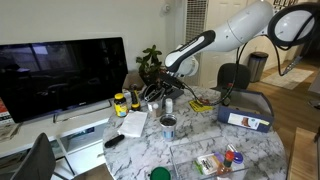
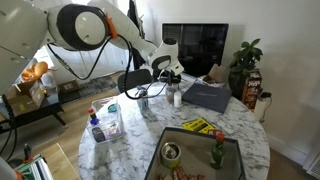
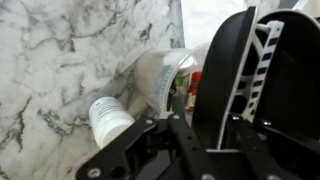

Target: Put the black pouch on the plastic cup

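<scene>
Marble table (image 1: 205, 145) is taking up most of the scene in both exterior views, w/ a big dark TV (image 1: 65, 75) standing behind it. White robot arm (image 1: 235, 30) is reaching down over the far part of the table. A blue box (image 1: 245, 118) is lying near one edge.

Black pouch (image 2: 135, 80) is sitting up off the table, right at the gripper (image 2: 156, 84). In the wrist view it is filling the right side, pale zip line showing along its edge (image 3: 235, 70). Gripper (image 3: 165, 135) is pressing close against it, but the fingertips are hiding behind the pouch and the frame, so can't tell if it is clamping or loose.

Plastic cup (image 3: 158, 78) is showing just left of the pouch in the wrist view, pale and see-through w/ a bluish tint at the rim. Can't tell whether the two are touching.

A white container (image 3: 108, 115) is standing just beside the cup. A metal can (image 1: 168, 125) is standing apart, nearer the table's middle.
</scene>
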`<state>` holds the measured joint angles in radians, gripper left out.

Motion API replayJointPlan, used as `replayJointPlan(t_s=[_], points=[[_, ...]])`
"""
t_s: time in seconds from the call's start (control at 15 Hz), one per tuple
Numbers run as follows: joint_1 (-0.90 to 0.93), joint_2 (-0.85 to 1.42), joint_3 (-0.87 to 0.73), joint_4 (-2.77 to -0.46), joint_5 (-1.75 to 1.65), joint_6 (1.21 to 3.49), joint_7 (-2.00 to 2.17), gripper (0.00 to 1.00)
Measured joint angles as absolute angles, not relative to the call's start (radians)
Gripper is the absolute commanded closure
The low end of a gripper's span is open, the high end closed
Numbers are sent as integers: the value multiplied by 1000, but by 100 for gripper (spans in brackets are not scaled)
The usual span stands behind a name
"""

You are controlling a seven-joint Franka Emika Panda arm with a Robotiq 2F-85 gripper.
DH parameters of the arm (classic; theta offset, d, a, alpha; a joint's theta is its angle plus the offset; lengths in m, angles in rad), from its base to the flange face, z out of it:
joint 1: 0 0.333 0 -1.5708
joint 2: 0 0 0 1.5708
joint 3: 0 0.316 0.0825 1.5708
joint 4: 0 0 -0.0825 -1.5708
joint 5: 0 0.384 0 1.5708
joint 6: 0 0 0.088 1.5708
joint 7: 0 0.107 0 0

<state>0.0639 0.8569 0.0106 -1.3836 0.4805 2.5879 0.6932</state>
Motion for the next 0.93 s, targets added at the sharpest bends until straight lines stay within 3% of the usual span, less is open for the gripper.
replayJointPlan(t_s=[0.27,0.4,0.47,0.6,0.93], points=[[70,856,-19,-1382,422,2563,741,2],[70,854,-27,-1382,405,2555,748,0],[69,852,-28,-1382,403,2552,748,29],[68,845,-26,-1381,403,2552,748,26],[64,824,3,-1380,407,2552,748,66]])
